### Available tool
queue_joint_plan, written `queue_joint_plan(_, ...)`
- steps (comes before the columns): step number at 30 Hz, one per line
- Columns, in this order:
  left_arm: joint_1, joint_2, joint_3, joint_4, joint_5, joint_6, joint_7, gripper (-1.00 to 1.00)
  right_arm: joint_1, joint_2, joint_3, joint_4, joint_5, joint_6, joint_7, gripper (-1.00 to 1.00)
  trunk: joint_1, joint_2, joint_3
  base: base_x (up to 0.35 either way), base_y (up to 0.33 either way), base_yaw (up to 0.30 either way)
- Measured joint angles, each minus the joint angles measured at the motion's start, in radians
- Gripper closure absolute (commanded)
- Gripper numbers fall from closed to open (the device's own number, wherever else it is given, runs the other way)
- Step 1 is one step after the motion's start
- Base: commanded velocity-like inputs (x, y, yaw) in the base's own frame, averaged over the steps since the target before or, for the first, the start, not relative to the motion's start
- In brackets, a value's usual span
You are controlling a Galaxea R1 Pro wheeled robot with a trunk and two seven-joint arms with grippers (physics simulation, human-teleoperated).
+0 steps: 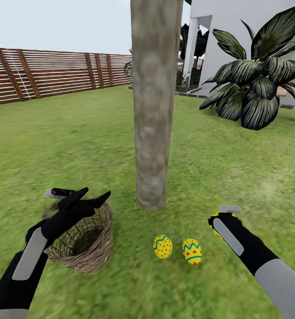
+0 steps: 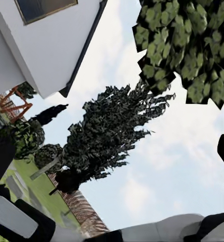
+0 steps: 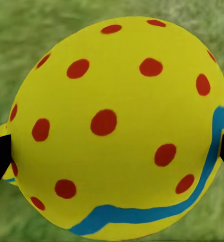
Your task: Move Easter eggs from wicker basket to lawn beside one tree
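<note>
Right jaws grip an Easter egg (image 3: 117,126) above lawn (image 1: 76,133).

We see the tree (image 1: 154,110) standing mid-lawn (image 1: 76,133). Two Easter eggs (image 1: 163,247) (image 1: 191,251) lie side by side before its base. The wicker basket (image 1: 83,241) sits to their left, the third egg (image 1: 216,223) to their right, the fence (image 1: 45,73) far behind.

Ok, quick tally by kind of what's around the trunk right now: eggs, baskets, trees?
Easter eggs: 3, two on the lawn (dotted egg, zigzag egg) and one held in the right hand (held egg)
Wicker basket: 1
Tree: 1
Total: 5
</note>
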Motion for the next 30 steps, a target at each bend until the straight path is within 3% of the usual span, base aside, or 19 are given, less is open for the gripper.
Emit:
queue_joint_plan(1, -0.009, -0.013, -0.022, 0.001, -0.001, 0.0, 0.013, -1.0, 0.0, 0.0, 0.0, 0.0, -0.003, 0.0, 0.0, 1.0, 0.0, 0.0, 0.001, 0.0, 0.0, -0.269)
queue_joint_plan(4, -0.018, -0.046, -0.045, -0.001, 0.0, 0.001, 0.067, -1.0, 0.0, 0.007, 0.001, 0.019, -0.01, 0.001, 0.031, 1.0, 0.0, 0.0, 0.003, 0.05, -0.037, -0.287)
queue_joint_plan(8, -0.03, -0.098, -0.12, -0.001, -0.01, -0.002, 0.091, -1.0, -0.009, 0.018, -0.005, 0.22, 0.006, -0.005, 0.353, 1.0, 0.0, 0.0, 0.003, 0.256, -0.115, -0.294)
queue_joint_plan(9, -0.035, -0.114, -0.147, 0.0, -0.024, -0.003, 0.093, -1.0, -0.01, 0.017, -0.004, 0.242, 0.01, -0.035, 0.443, 1.0, -0.001, 0.0, 0.003, 0.296, -0.126, -0.295)
queue_joint_plan(11, -0.038, -0.155, -0.186, 0.0, -0.07, -0.004, 0.123, -1.0, -0.011, 0.018, -0.001, 0.256, 0.04, -0.17, 0.531, 1.0, -0.001, 0.0, 0.003, 0.306, -0.125, -0.169)
queue_joint_plan(13, -0.04, -0.2, -0.209, 0.0, -0.091, -0.004, 0.165, -1.0, -0.01, 0.021, 0.001, 0.267, 0.089, -0.248, 0.553, 1.0, -0.001, 0.0, 0.003, 0.285, -0.105, -0.03)
queue_joint_plan(16, -0.042, -0.211, -0.302, -0.003, -0.095, -0.003, 0.185, -1.0, -0.01, 0.025, 0.001, 0.272, 0.161, -0.264, 0.551, 1.0, 0.0, 0.0, 0.003, 0.057, -0.02, -0.005)
queue_joint_plan(19, -0.042, -0.224, -0.325, -0.004, -0.095, -0.003, 0.187, -1.0, -0.01, 0.024, -0.001, 0.297, 0.192, -0.269, 0.548, 1.0, 0.0, 0.0, 0.003, 0.005, -0.002, 0.0)
queue_joint_plan(22, -0.042, -0.227, -0.348, -0.004, -0.095, -0.004, 0.188, -1.0, -0.048, 0.027, -0.005, 0.45, 0.198, -0.282, 0.547, 1.0, 0.0, 0.0, 0.003, 0.0, 0.0, 0.0)
queue_joint_plan(26, -0.042, -0.236, -0.386, -0.004, -0.096, -0.005, 0.188, -1.0, -0.18, 0.101, -0.004, 0.691, 0.197, -0.289, 0.545, 1.0, 0.0, 0.0, 0.003, 0.0, 0.0, 0.0)
queue_joint_plan(30, -0.044, -0.237, -0.384, -0.011, -0.094, -0.006, 0.176, -1.0, -0.229, 0.123, -0.003, 0.739, 0.241, -0.289, 0.549, 1.0, 0.008, -0.014, -0.003, 0.0, 0.0, 0.0)
